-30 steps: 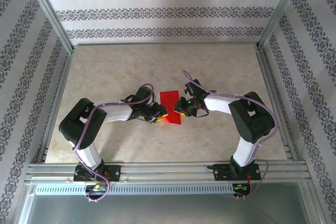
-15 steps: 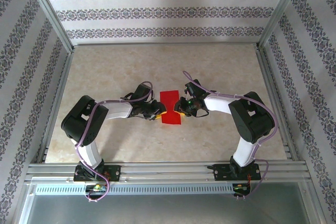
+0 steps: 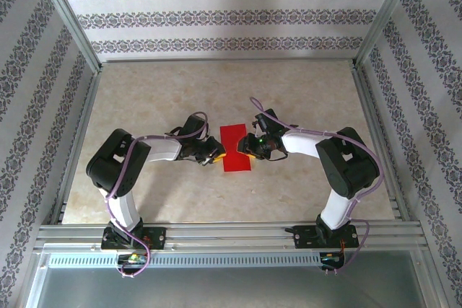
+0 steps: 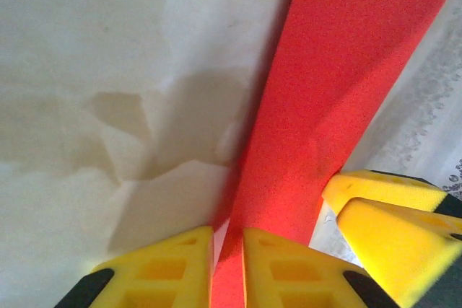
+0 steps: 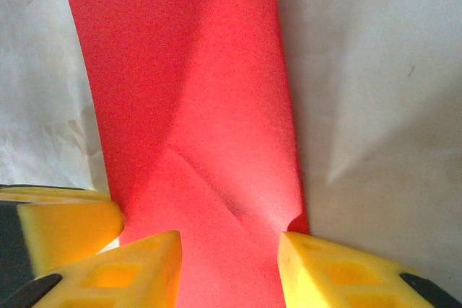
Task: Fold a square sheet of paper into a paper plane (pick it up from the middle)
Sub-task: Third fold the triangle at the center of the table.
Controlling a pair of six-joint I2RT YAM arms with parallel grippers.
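Item: square sheet of paper (image 3: 235, 148), red, creased, at centre of table (image 3: 144, 91). Left gripper (image 3: 216, 155): just left of table centre, fingers pinched onto the sheet's edge. Right gripper (image 3: 245, 154): just right of table centre, fingers spread, straddling the sheet.

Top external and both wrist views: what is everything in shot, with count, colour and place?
red paper: 1, bright red, table centre, between the two end effectors.
table: 1, beige marbled, under everything.
walls: 3, white with purple patterned bands, left, back, right.
frame rails: several, silver, along table edges.
left arm, right arm: 2, white and black, bases at near edge.
left end effector: 1, yellow fingers, closed on the paper's left edge.
right end effector: 1, yellow fingers, open, paper between them.
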